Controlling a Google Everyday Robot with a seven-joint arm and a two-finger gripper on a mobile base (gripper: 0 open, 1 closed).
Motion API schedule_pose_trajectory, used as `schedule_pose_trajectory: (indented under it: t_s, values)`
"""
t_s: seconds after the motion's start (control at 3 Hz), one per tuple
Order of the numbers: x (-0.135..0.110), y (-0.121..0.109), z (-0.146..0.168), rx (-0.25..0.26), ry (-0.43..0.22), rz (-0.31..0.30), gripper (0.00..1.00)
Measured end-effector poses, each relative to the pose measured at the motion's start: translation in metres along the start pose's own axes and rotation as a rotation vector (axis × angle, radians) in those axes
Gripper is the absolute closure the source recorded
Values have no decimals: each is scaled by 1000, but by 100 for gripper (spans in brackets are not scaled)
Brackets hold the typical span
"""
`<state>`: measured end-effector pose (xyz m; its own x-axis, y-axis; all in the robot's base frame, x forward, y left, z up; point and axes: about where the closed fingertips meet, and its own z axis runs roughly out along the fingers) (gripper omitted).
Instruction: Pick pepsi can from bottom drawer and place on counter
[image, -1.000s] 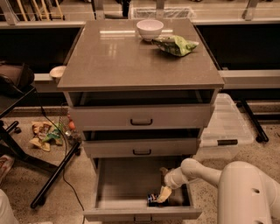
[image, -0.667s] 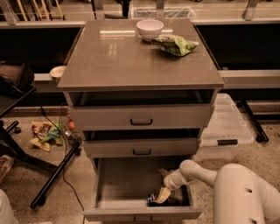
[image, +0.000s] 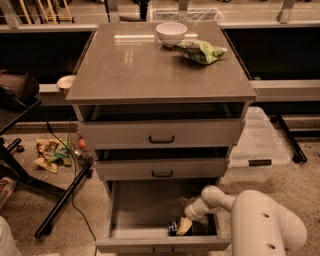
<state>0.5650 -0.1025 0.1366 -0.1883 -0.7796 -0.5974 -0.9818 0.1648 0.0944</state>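
The bottom drawer is pulled open below the two shallower drawers. The pepsi can lies at its front right, dark blue, partly hidden by my gripper. My gripper reaches down into the drawer from the right on the white arm, its tip right at the can. The counter tops the cabinet.
A white bowl and a green snack bag sit at the back of the counter. A clear plastic bin stands right of the cabinet. A black stand leg and litter lie on the floor at left.
The arm has shifted slightly; the gripper stays down at the can in the bottom drawer.
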Motion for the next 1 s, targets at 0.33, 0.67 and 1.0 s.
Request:
schedule_pose_trajectory:
  t_s: [0.33,0.67,1.0]
  values:
    - [8,4,12,-20,4,2,0]
    - [8,4,12,-20,4,2,19]
    - [8,7,11,-19,3,1,42]
